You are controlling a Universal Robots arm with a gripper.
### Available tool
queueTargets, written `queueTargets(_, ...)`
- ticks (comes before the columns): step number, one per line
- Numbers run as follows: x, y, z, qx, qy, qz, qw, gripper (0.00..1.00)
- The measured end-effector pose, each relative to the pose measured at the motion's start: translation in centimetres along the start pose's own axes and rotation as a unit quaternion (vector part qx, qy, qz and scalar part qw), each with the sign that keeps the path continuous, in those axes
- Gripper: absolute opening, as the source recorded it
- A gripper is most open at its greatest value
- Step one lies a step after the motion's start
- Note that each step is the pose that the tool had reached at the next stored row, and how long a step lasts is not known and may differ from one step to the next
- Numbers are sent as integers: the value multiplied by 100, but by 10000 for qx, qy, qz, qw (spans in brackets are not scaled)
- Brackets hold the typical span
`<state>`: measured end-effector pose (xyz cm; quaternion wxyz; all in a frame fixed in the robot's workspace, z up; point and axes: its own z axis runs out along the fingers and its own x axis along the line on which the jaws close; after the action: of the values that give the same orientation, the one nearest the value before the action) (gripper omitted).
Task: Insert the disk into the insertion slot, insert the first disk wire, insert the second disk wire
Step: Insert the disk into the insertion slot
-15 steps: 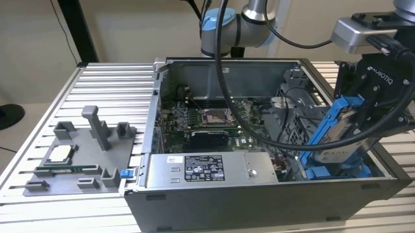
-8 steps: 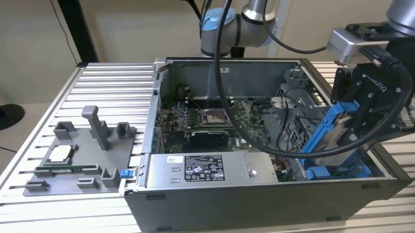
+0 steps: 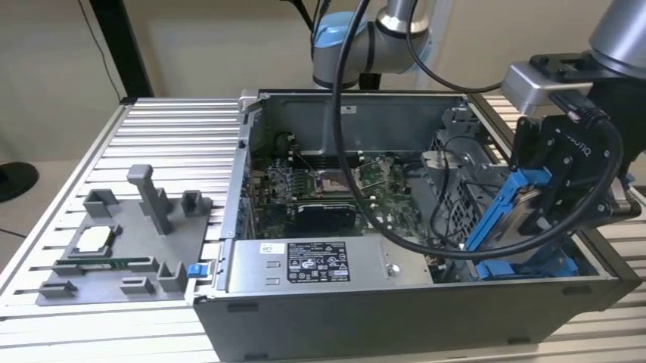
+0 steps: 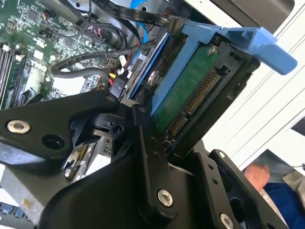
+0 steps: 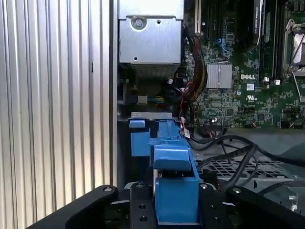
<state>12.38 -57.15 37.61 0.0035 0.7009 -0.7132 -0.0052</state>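
- Claw (image 3: 545, 212) at about four o'clock in the exterior view, closed on the disk (image 3: 501, 215) and gripping the long sides of its bright blue frame.
- Disk held tilted: the high end points toward one o'clock, above the rim of the open computer case (image 3: 404, 318). The low end points toward seven o'clock, down by the insertion slot (image 3: 525, 267) and its blue tabs. It does not look seated, and the exact contact is hidden.
- In the second wrist view the disk (image 4: 190, 90) shows its green circuit board and a bare row of connector pins.
- In the first wrist view the disk (image 5: 174, 167) sits between black fingers (image 5: 138, 210), with the perforated grey drive cage (image 5: 238, 169) just beside it.
- Handling, as a judgement: the disk is rigid and dense for its size. The plastic frame is smooth and slightly springy, so it could slip or twist in a loose grip. Board and pins are fragile, so the frame's long edges are the safe hold.
- Nearby: a thick black cable (image 3: 444, 254) loops just beside the disk's low end. The motherboard (image 3: 323, 189) lies at nine o'clock of the disk. The ribbed counter (image 3: 172, 128) carries the case.
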Motion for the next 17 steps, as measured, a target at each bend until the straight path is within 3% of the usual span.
queueTargets(8,0,-1,119,9,-1,0,10000,0)
queueTargets(17,0,-2,128,9,-2,0,10000,0)
